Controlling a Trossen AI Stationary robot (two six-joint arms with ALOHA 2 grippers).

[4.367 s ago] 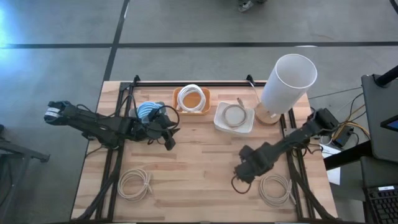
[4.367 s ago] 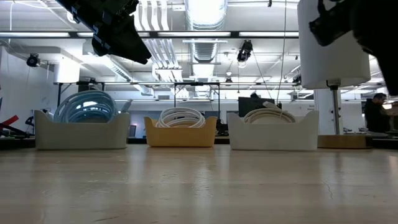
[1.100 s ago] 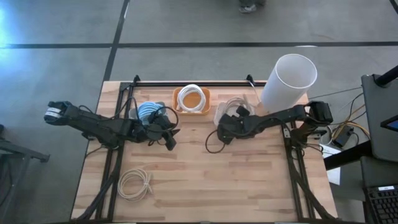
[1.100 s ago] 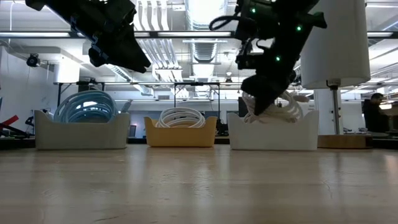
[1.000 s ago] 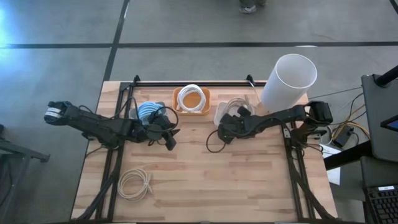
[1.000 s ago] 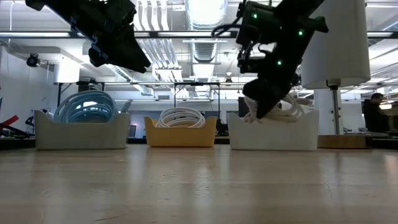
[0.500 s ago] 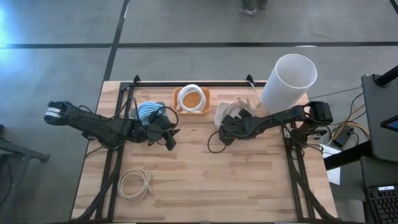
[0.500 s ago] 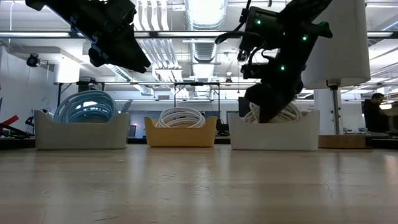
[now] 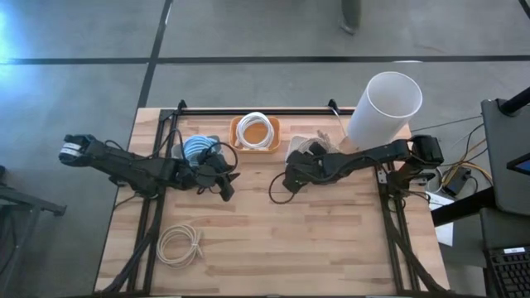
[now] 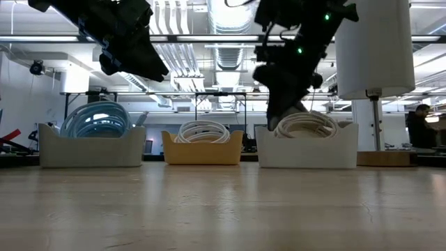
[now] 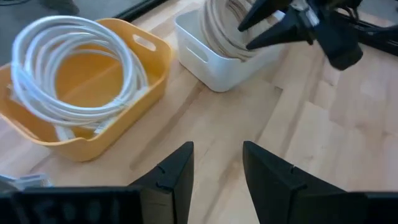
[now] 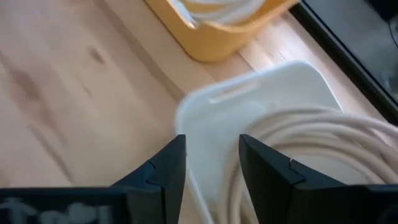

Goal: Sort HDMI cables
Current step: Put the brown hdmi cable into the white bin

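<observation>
1. The sorting is looking nearly finished: three bins along the far edge of the counter (image 9: 273,240) are each holding coiled cables of one colour, and only one loose coil (image 9: 180,245) is lying on the bare wood at the near left corner, well apart from both arms.
2. The left bin (image 10: 92,145), pale in colour, is holding the light blue cables (image 10: 94,119); in the high view it is partly covered by the left arm.
3. The yellow bin (image 9: 255,133) in the middle is holding the white cables (image 11: 74,68), coiled loosely and rising above its rim.
4. The white bin (image 12: 255,118) on the right is holding the beige cables (image 10: 304,123), stacked above its rim, next to a tall white cylinder (image 9: 382,110).
5. The right hand (image 9: 291,179) is hovering just beside the near-left corner of the white bin, with its fingers spread and nothing between them; judging by this, the beige coil is already lying in the bin.
6. The left hand (image 9: 222,174) is hanging near the blue bin, fingers parted and holding nothing.
7. What seems left is picking up the last loose coil, which is looking white or beige, and placing it in the matching bin.
</observation>
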